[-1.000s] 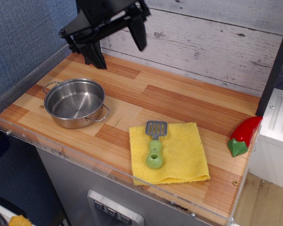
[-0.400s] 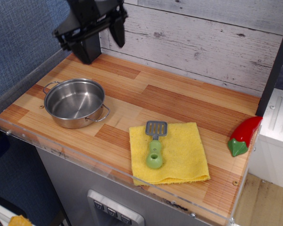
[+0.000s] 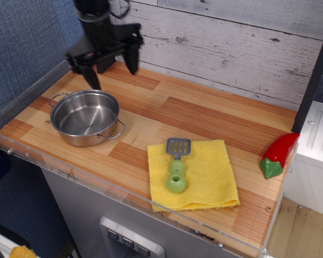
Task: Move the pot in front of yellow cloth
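The shiny steel pot [image 3: 85, 117] sits on the left of the wooden counter, empty, with its two wire loop handles showing. The yellow cloth [image 3: 194, 174] lies flat near the front edge, right of the pot, apart from it. My black gripper [image 3: 112, 72] hangs above the counter just behind the pot's far rim. Its two fingers point down and are spread wide apart with nothing between them. One finger [image 3: 92, 76] is close above the pot's back edge.
A green-handled grey spatula [image 3: 177, 161] lies on the cloth. A red chili pepper [image 3: 278, 154] rests at the counter's right edge. A clear acrylic rim [image 3: 118, 188] runs along the front and right. A plank wall [image 3: 231, 48] stands behind.
The gripper has turned to point its fingers downward and come down toward the pot's far rim. The pot, cloth and spatula have not moved.
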{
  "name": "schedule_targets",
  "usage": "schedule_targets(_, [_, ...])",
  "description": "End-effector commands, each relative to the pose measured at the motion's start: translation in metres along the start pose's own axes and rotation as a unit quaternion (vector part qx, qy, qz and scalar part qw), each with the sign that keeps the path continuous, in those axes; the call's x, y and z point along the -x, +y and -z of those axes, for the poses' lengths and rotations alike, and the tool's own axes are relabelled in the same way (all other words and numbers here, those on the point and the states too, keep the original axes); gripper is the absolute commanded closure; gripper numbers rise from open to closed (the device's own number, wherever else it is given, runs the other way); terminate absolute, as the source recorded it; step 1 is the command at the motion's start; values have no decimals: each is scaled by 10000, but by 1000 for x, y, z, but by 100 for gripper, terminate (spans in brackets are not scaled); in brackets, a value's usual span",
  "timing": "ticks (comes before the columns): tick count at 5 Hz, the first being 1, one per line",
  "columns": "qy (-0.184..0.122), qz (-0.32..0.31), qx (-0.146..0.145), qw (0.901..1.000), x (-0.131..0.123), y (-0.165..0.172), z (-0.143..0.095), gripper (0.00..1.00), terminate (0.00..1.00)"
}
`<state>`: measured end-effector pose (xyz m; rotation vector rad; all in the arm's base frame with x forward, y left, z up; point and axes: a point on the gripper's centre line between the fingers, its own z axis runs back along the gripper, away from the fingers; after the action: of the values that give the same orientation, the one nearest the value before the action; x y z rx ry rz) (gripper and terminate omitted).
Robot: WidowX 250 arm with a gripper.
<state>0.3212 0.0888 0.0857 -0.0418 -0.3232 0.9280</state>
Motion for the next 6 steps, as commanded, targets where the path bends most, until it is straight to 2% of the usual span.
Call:
schedule_targets(1, [8, -16, -105, 9999, 4, 1, 9, 0, 0])
schedule_targets(2, [107, 24, -274, 9996, 7, 9, 20, 0, 0])
schedule_targets(3, [83, -34, -470, 9989, 3, 21, 22, 0, 0])
schedule_targets(6, [353, 47, -589, 9976, 9, 20, 52, 0, 0])
